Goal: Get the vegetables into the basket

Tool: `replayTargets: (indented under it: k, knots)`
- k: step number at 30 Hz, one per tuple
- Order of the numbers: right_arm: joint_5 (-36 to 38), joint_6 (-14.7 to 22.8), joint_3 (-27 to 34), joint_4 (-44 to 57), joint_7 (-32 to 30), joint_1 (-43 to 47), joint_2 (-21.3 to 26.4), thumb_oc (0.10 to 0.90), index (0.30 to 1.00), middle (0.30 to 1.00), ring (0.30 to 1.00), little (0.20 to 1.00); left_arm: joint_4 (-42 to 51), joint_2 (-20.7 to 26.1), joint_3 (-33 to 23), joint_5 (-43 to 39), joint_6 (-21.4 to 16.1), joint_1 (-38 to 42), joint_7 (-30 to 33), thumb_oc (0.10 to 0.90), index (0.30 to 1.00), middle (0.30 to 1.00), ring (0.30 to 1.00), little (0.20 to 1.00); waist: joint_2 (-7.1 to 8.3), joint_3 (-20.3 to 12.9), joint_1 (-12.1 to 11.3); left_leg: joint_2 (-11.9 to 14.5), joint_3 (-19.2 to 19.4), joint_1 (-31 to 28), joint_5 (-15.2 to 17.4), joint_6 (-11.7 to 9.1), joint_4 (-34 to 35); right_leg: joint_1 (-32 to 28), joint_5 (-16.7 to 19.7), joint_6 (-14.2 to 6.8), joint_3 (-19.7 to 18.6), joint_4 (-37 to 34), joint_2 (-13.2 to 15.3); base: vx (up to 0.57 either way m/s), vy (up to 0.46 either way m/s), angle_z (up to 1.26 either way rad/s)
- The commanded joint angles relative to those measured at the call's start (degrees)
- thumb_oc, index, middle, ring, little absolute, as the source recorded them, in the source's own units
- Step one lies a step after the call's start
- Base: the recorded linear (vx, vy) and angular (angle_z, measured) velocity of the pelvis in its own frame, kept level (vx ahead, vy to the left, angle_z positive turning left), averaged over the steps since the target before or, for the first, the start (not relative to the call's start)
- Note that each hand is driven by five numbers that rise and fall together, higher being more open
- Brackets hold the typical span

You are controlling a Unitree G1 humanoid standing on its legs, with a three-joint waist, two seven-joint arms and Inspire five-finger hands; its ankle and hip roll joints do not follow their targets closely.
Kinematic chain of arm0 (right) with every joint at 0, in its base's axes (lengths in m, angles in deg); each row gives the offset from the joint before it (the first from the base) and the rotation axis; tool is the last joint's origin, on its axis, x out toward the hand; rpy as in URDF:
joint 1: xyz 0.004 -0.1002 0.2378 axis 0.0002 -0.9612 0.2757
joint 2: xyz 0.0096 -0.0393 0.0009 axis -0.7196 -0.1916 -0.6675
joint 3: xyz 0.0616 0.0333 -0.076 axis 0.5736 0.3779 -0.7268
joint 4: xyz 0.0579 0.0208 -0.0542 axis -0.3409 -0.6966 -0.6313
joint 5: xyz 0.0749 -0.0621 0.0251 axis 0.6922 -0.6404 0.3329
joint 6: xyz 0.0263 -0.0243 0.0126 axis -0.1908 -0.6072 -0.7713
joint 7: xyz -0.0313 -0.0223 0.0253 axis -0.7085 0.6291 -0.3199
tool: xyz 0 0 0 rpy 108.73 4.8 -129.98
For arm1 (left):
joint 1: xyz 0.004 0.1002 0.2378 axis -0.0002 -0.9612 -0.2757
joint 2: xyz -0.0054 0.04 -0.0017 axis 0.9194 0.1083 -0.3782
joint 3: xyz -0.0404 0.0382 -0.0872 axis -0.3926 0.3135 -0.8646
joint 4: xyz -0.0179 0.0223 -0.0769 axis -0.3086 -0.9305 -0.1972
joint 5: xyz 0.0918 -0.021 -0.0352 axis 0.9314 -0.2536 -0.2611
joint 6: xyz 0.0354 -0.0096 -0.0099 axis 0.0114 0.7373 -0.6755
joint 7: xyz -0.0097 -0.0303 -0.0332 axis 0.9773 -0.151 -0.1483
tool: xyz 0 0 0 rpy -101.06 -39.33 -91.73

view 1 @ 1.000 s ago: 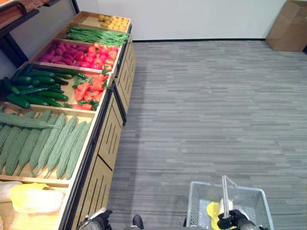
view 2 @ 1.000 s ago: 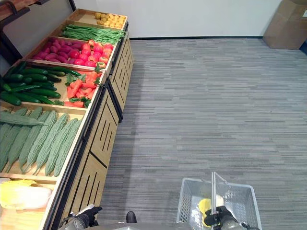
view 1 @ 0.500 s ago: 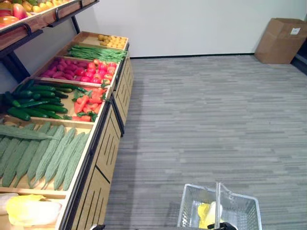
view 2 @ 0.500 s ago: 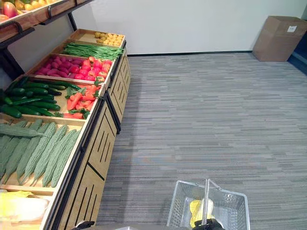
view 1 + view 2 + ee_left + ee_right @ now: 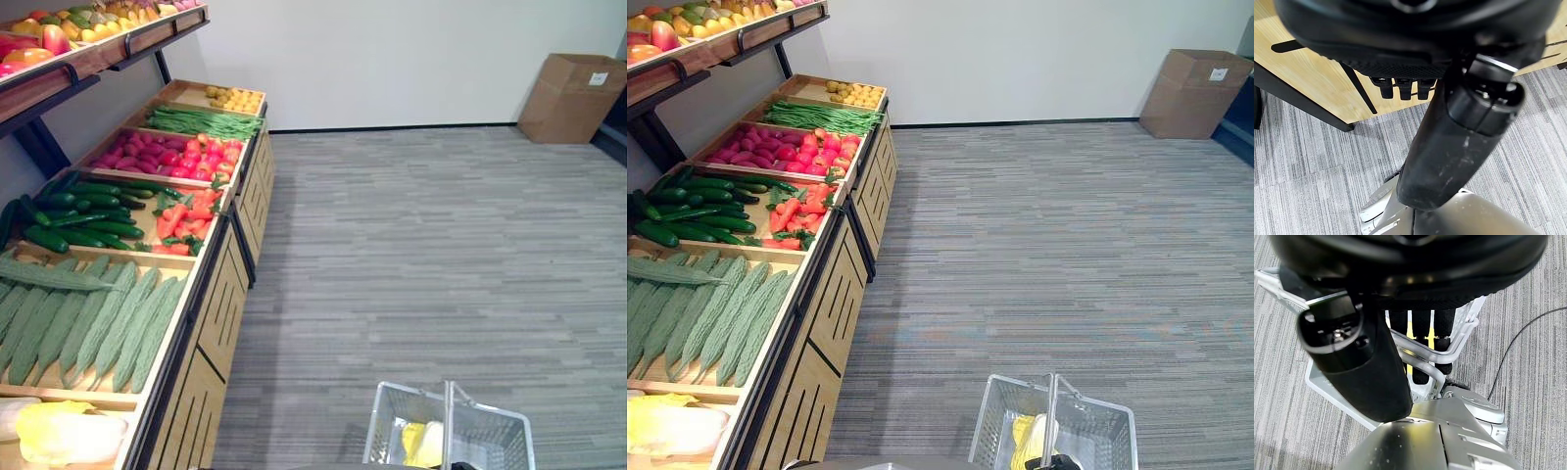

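At the near edge of the grey striped carpet [image 5: 421, 255], well apart from the wooden produce stand [image 5: 211, 323], hangs a grey plastic basket [image 5: 999, 431] with a perforated wall and a plastic handle [image 5: 1050, 416] standing upright across its middle. Something yellow [image 5: 423, 443] lies inside it; what it is cannot be told. Seen from the right wrist, the right hand [image 5: 1420, 340] has its dark fingers [image 5: 1422, 357] curled round the basket's shiny handle bars, thumb lying alongside. The left hand [image 5: 1400, 88], seen from its own wrist, hangs beside the stand's pale plywood front, its short fingers [image 5: 1403, 90] spread open, holding nothing, its thumb pointing down toward the carpet.

On the stand, the nearest tray holds pale yellow-white cabbages [image 5: 59, 436] with crinkled leaves. Beyond them lie long, bumpy, light green bitter gourds [image 5: 88, 318] in a slanting row, one laid crosswise on top. Farther along come smooth dark green cucumbers [image 5: 78, 211] beside orange carrots [image 5: 186, 215] with leafy tops. Next are purple-red sweet potatoes [image 5: 137, 157] and glossy red tomatoes [image 5: 201, 162], then thin green beans [image 5: 201, 122], and at the far end small round yellowish potatoes [image 5: 235, 98]. Above the stand, a dark-framed shelf [image 5: 108, 49] carries red and yellow fruit. Against the white wall, far across the carpet from the stand, sits a plain cardboard box [image 5: 573, 83].
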State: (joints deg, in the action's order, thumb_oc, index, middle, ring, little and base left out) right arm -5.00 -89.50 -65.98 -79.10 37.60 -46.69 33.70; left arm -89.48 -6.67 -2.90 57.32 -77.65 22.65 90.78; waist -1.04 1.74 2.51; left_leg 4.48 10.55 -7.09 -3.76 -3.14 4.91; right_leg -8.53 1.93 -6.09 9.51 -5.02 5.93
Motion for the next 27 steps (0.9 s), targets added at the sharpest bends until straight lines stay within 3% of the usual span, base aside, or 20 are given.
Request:
replayTargets:
  k: [1,13,15,16,17,22,24,25,27]
  knots:
    - [1.14,1.1,-2.57,-2.83,1.51,4.28,-3.19,0.4,0.3,0.3,0.3,0.3,-1.86,-4.14,-1.94,-1.97,-2.12,4.82,-0.5,0.9,1.0,1.0,1.0,1.0,3.05,0.96,0.41,-4.91,-6.26,-1.35,4.18,1.63,0.09,2.58,1.52,-1.58,-5.14,0.18,-0.7,0.02,0.043,0.0]
    - [2.75,0.64,-0.03,-3.36,1.32,5.31,-2.52,0.4,0.3,0.3,0.3,0.3,-1.8,-3.87,-2.01,-2.0,-2.37,5.05,-0.59,0.9,1.0,1.0,1.0,1.0,2.83,2.51,0.53,-6.74,-5.23,-1.04,4.91,3.5,-0.23,5.45,1.46,-3.08,-6.5,4.69,1.78,0.01,0.078,-0.06]
    - [3.06,0.67,0.41,-3.32,1.27,5.45,-2.44,0.4,0.3,0.3,0.3,0.3,-1.68,-3.75,-2.07,-2.02,-2.39,5.28,-0.66,0.9,1.0,1.0,1.0,1.0,2.76,3.1,0.48,-7.01,-5.07,-0.81,5.46,4.0,-1.16,6.58,0.52,-3.45,-6.42,7.87,2.29,0.01,0.139,-0.14]
    - [3.18,0.71,0.96,-3.16,1.08,5.67,-2.19,0.4,0.3,0.3,0.3,0.3,-1.39,-3.53,-1.64,-1.54,-2.35,5.5,-0.82,0.9,1.0,1.0,1.0,1.0,2.57,4.05,0.55,-7.21,-5.23,-0.63,6.38,4.61,-2.53,8.22,-0.14,-3.82,-6.09,12.67,2.62,0.01,0.203,-0.11]
    - [3.28,0.73,1.17,-2.34,0.99,5.74,-2.23,0.4,0.3,0.3,0.3,0.3,-1.07,-3.13,-1.51,-1.1,-2.21,5.62,-1.01,0.9,1.0,1.0,1.0,1.0,2.48,5.27,0.77,-7.36,-4.97,-0.77,7.09,5.19,-3.68,11.29,1.64,-4.41,-5.76,19.15,3.24,0.01,0.174,-0.12]
    - [4.77,1.0,2.0,-1.14,1.01,5.5,-2.51,0.4,0.3,0.3,0.3,0.3,-1.21,-2.55,-2.17,-0.97,-1.79,5.48,-0.96,0.9,1.0,1.0,1.0,1.0,2.15,6.85,0.86,-7.11,-4.66,-1.95,7.86,5.86,-4.21,15.97,5.07,-4.66,-3.99,26.74,4.44,0.06,0.079,-0.12]
    - [4.94,1.05,2.21,-0.62,0.82,5.1,-2.53,0.4,0.3,0.3,0.3,0.3,-1.79,-2.26,-2.82,-1.23,-1.6,4.95,-1.4,0.9,1.0,1.0,1.0,1.0,2.5,6.51,0.86,-7.36,-4.22,-3.4,7.9,5.48,-2.59,17.02,6.14,-4.64,-1.26,23.46,5.73,0.22,-0.03,0.04]
    - [4.89,1.7,2.14,0.62,-0.09,5.37,-2.59,0.4,0.3,0.3,0.3,0.3,-2.42,-2.06,-3.43,-1.57,-1.86,4.62,-1.2,0.9,1.0,1.0,1.0,1.0,3.58,6.56,1.56,-7.4,-4.61,-4.68,8.01,4.28,-0.47,18.58,8.76,-5.35,-0.94,12.73,5.57,0.25,-0.094,0.02]
    - [4.77,1.82,1.97,0.77,-0.35,5.51,-2.72,0.4,0.3,0.3,0.3,0.3,-2.59,-1.98,-3.56,-1.49,-1.88,4.67,-1.11,0.9,1.0,1.0,1.0,1.0,3.86,6.75,1.77,-7.18,-4.82,-5.29,8.39,3.88,-0.25,18.97,9.66,-5.71,-0.91,9.67,5.24,0.21,-0.087,-0.02]
